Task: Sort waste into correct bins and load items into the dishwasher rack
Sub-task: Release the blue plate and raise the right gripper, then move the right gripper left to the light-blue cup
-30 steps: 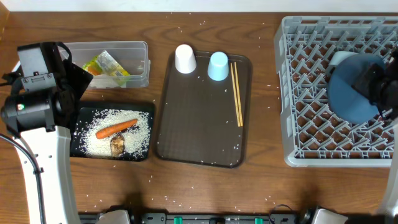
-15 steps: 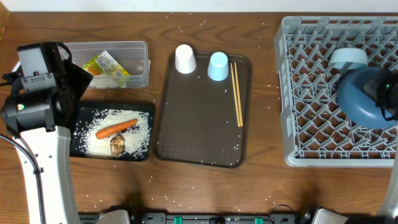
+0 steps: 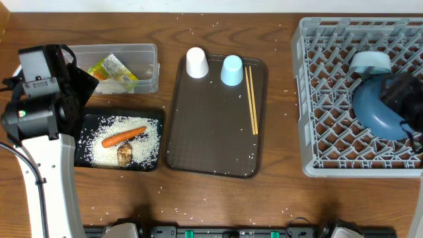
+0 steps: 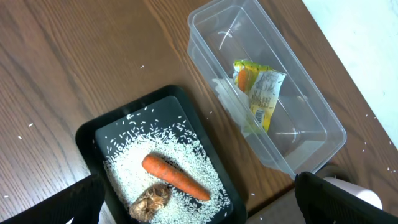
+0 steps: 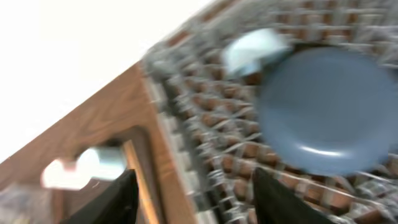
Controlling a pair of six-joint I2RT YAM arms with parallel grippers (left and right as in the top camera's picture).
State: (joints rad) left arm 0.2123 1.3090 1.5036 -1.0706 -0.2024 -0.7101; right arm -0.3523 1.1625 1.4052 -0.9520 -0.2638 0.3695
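Right side: big dark blue round plate [image 3: 377, 109] lying in grey plastic lattice rack [image 3: 317, 66].
We are seeing right gripper [image 5: 196, 196] with jaws parted above it, empty; left gripper [image 4: 199, 205] hanging wide near shallow black tray [image 4: 87, 134].

The overhead view is bright and evenly lit, and the light seems to come from above. The shadow along the lower edge of the grey rack [image 3: 324, 132] is thin and soft. The wooden table [image 3: 284, 205] shows only a weak sheen.

The left wrist view is sharp. Single grains of rice [image 4: 134, 158] on the black tray [image 4: 155, 109] are easy to see, and the clear tub [image 4: 311, 118] has small white glints on its walls. The top right corner is washed out to white.

The right wrist view is strongly blurred. The blue plate [image 5: 323, 106] and the rack are smeared, and the upper left part is overexposed.
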